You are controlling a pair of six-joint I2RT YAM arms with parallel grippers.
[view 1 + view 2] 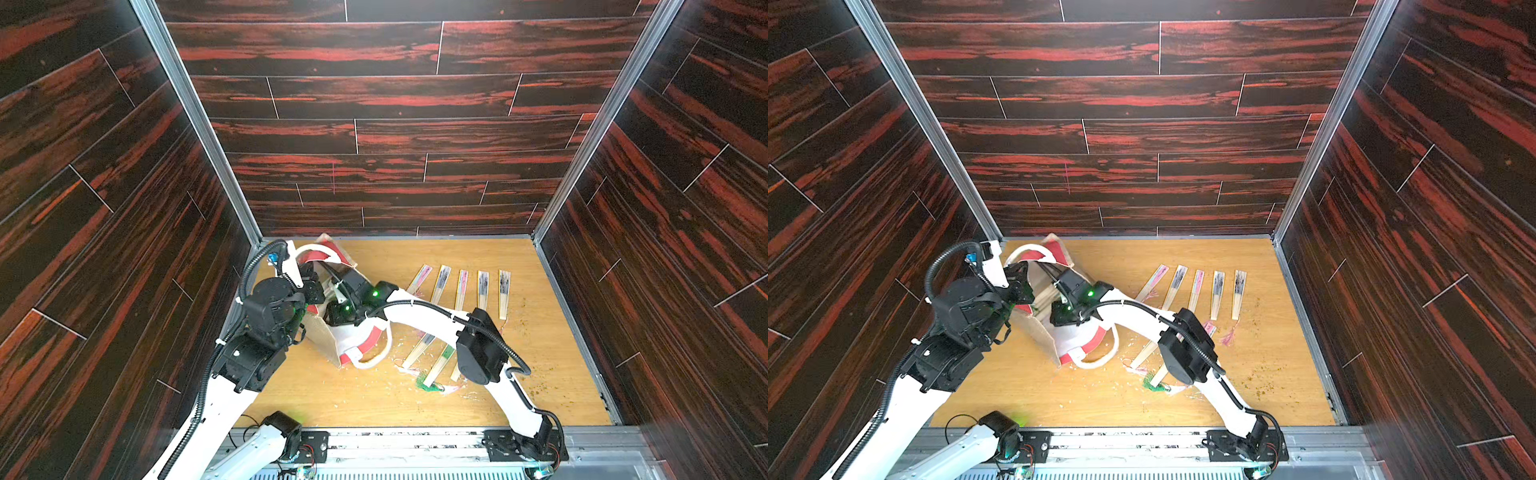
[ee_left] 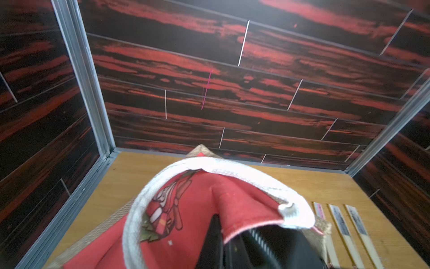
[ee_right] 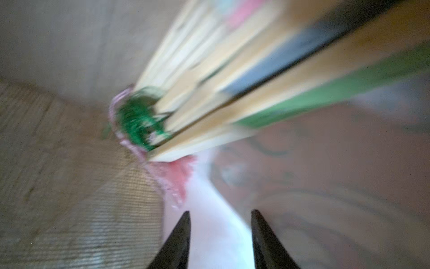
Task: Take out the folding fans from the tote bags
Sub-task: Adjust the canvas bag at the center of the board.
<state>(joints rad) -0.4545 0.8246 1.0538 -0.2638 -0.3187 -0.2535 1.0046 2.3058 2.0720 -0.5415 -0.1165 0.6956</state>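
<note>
The tote bag point(image 1: 322, 336) point(image 1: 1042, 336) stands at the table's left, tan burlap with red panels, white lining and rope handles. My left gripper point(image 1: 313, 286) point(image 2: 229, 233) is shut on the bag's red rim point(image 2: 244, 209), holding its mouth apart. My right arm reaches into the bag from the right. There my right gripper point(image 3: 220, 213) is open over the white lining, with nothing between its fingers. Ahead of it, several folding fans point(image 3: 232, 97) lean in a blurred bundle at the bag's bottom, with green and pink tassels point(image 3: 137, 121). Their pale sticks point(image 1: 1046, 297) show through the mouth.
Several fans point(image 1: 461, 289) point(image 1: 1196, 289) point(image 2: 342, 223) lie in a row at the table's back right. More fans point(image 1: 419, 351) point(image 1: 1144, 353) lie slanted under my right forearm, with a green tassel point(image 1: 428, 382). Dark walls close in three sides.
</note>
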